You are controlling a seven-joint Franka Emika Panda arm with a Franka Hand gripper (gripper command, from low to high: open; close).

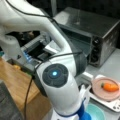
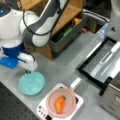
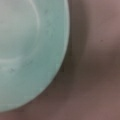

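round pale-green ceramic plate (image 2: 31,83) lower left in a front view, fills left of wrist view (image 3: 27,52), on grey table (image 2: 65,65) | gripper (image 2: 27,71) just above plate's top rim, opening: cannot tell | orange carrot (image 2: 59,104) in pink pan (image 2: 72,100), lower centre, well apart from plate

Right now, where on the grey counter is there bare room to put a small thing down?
The widest bare patch of the grey counter lies between the teal plate, the wooden box and the open oven door. It is crowded at the plate's top-left rim, where the gripper hangs, and around the pink pan holding the carrot.
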